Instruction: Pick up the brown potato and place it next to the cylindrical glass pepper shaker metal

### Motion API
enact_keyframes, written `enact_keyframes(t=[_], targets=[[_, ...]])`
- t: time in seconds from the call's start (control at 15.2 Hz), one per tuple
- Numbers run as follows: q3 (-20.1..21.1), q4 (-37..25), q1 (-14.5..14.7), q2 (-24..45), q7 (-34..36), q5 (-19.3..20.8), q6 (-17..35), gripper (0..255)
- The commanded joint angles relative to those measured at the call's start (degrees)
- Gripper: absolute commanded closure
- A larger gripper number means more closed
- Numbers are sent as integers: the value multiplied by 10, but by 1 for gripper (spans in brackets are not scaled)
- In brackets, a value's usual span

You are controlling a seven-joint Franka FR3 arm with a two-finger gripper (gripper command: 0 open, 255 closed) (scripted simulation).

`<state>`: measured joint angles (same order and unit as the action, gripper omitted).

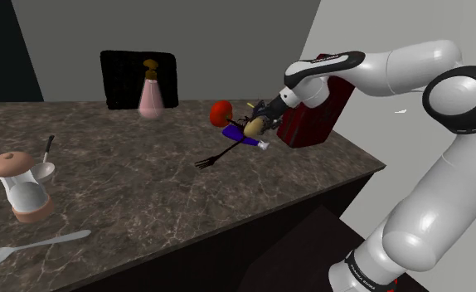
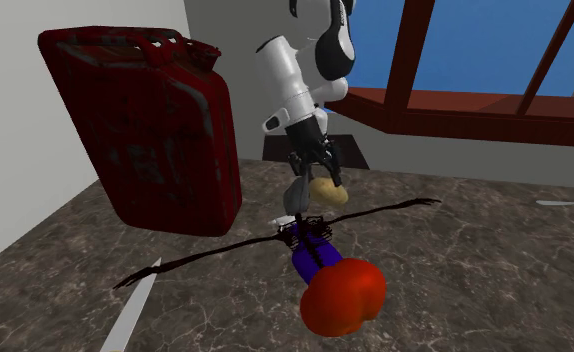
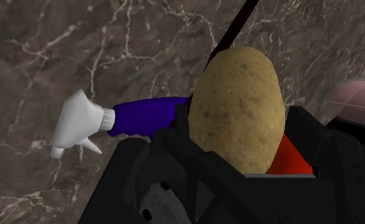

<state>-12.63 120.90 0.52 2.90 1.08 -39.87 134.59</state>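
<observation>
While the tool [image 1: 259, 123] is closed tightly on the brown potato [image 1: 250, 126], the shoulder view shows both at the far right part of the dark marble tabletop [image 1: 145, 199], just beside a red jerry can [image 1: 315, 112]. The potato hangs over a lying spray bottle [image 1: 238, 133], which has a purple body and a white head, with a separate round red object by it. A dark fork [image 1: 216, 158] lies next to this bottle. The pepper shaker [image 1: 22, 189], a clear cylinder with brownish cap and base, stands well apart from the potato, at this view's left. Near it are a small white cup [image 1: 46, 172] and a grey spoon [image 1: 31, 247]. A pink bottle [image 1: 151, 98] stands at the back.

From the second exterior view, the white arm comes down from above. The potato is off the tabletop, clasped between the black fingers, near the bottle's white head.

From the wrist view, the potato sits between the two fingers [image 3: 143, 168], which press its sides. Beyond it, the bottle's white head and purple body lie on the tabletop.
</observation>
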Motion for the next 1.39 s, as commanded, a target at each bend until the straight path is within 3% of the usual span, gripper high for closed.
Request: enact_keyframes(t=[0.0, 1.32], targets=[[-1, -6, 0, -9, 14, 12, -11, 255], [-5, -98, -5, -56, 109, 84, -127, 255]])
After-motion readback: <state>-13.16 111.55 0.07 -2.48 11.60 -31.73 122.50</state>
